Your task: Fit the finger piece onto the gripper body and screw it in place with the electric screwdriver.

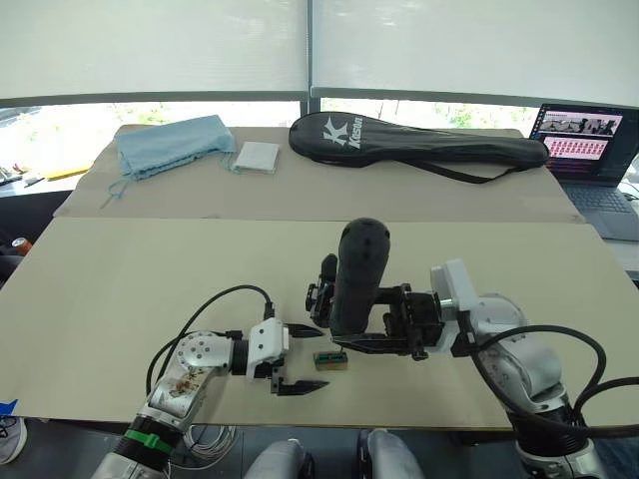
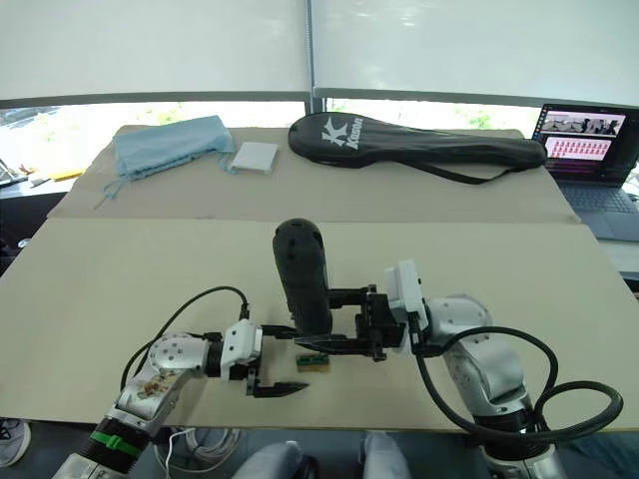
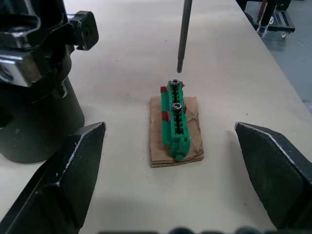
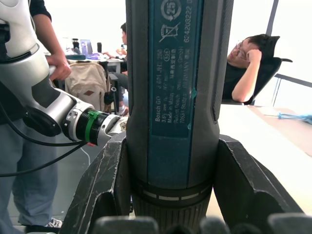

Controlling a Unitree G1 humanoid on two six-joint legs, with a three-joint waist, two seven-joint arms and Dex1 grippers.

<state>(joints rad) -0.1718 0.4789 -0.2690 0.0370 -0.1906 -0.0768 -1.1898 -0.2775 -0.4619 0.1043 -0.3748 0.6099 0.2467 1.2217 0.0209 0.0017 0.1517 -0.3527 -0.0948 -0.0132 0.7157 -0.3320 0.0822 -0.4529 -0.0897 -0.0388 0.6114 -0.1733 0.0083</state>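
Left eye view takes in the beige worktop, and every place below is given from the small green-brown box that lies near its front edge. Far behind the box, a black racket bag stretches along the rear of the worktop. A light blue cloth lies far back from the box and toward the robot's left, with a small white pad just beside it. An open laptop stands far behind the box, toward the robot's right.

Standing upright directly over the box is the electric screwdriver, rounded end up. The right end effector is clamped around its thick barrel; in the right wrist view both fingers press against the sides of the tool's labelled body. In the left wrist view the thin metal bit hangs straight down, its tip just above a screw head at the far end of the box's green strip, not touching it.

The gripper body sits just behind the box, close against the screwdriver's left side.

The left end effector rests just to the left of the box, fingers spread wide, holding nothing; the box lies ahead between them, untouched.
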